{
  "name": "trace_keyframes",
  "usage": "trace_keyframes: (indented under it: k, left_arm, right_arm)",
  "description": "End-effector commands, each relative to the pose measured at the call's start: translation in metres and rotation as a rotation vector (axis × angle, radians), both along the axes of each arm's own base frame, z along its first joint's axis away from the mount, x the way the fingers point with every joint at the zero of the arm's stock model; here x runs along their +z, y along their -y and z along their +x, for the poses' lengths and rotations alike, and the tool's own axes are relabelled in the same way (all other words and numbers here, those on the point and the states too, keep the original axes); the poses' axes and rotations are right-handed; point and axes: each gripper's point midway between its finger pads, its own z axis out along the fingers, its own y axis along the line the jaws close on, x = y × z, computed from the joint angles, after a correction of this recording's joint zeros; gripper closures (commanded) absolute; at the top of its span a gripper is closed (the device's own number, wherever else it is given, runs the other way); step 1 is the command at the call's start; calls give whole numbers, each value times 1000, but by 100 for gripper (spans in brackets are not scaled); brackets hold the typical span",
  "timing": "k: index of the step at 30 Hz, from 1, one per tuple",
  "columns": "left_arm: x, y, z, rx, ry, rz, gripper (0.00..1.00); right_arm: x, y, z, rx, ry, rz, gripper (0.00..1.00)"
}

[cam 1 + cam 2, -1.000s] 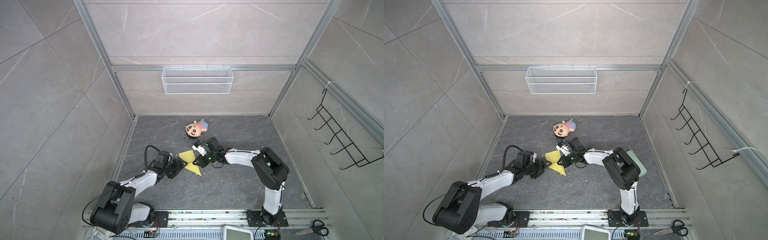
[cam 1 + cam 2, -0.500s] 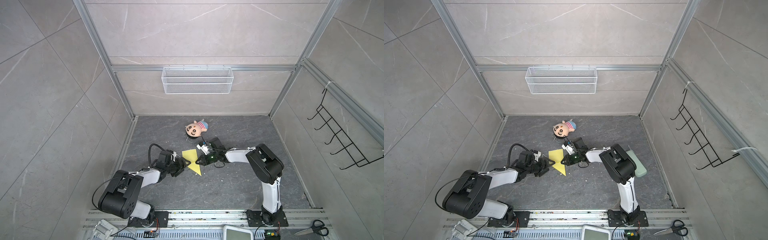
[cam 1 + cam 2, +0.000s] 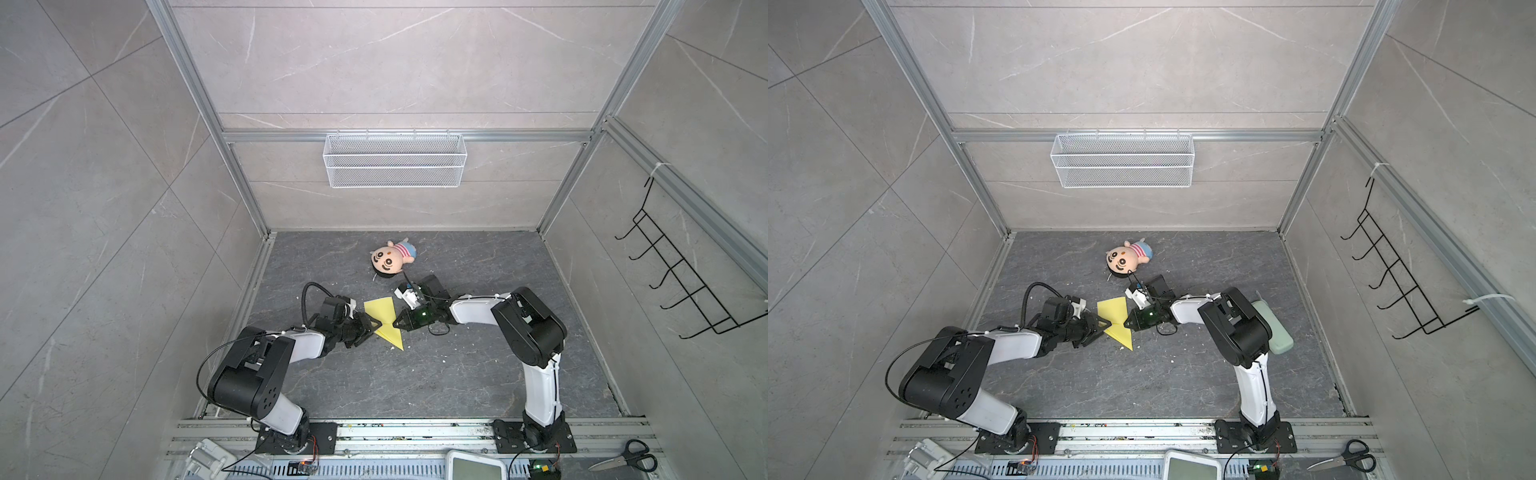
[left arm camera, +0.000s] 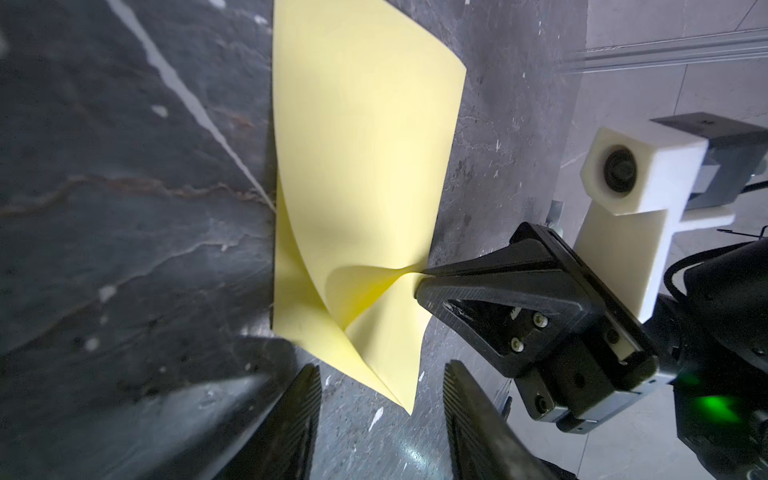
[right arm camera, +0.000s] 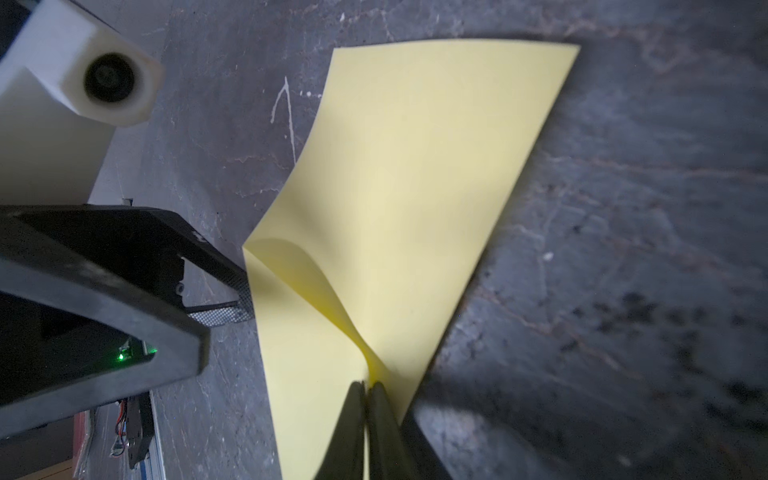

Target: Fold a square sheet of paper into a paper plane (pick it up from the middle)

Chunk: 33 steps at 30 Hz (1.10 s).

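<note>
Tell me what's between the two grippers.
The yellow paper sheet: right gripper pinches one edge, left gripper stands open at the opposite edge. Both top views show it.

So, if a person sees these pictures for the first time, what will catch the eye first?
The bright yellow sheet of paper stands out at the middle of the dark floor, with one edge lifted and curled. The right claw is shut on that edge, while the left claw stands open at the paper's other side. Behind them lies a plush doll with a big smiling face.
</note>
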Motion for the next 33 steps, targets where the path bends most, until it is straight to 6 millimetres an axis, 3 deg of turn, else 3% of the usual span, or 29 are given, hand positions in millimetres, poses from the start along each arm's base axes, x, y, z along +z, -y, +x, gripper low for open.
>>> trace_keyframes:
  k: [1, 12, 17, 23, 28, 33]
  left_arm:
    - [12, 6, 13, -24, 54, -20, 51]
    - [3, 10, 20, -30, 15, -10, 69]
    - [-1, 11, 20, -27, 0, -14, 75]
    - [3, 13, 25, -25, 4, -24, 91]
    - [14, 15, 32, 0, 17, -38, 94]
    - [28, 25, 39, 64, 29, -34, 94]
  right_arm:
    - [-21, 9, 0, -23, -37, -66, 90]
    - [-17, 9, 2, -28, -27, -60, 89]
    - [1, 5, 7, -32, 17, -27, 84]
    - [49, 13, 19, -90, 168, 26, 62]
    - [72, 45, 22, -186, 359, -39, 41]
    - [85, 76, 18, -236, 527, -113, 30]
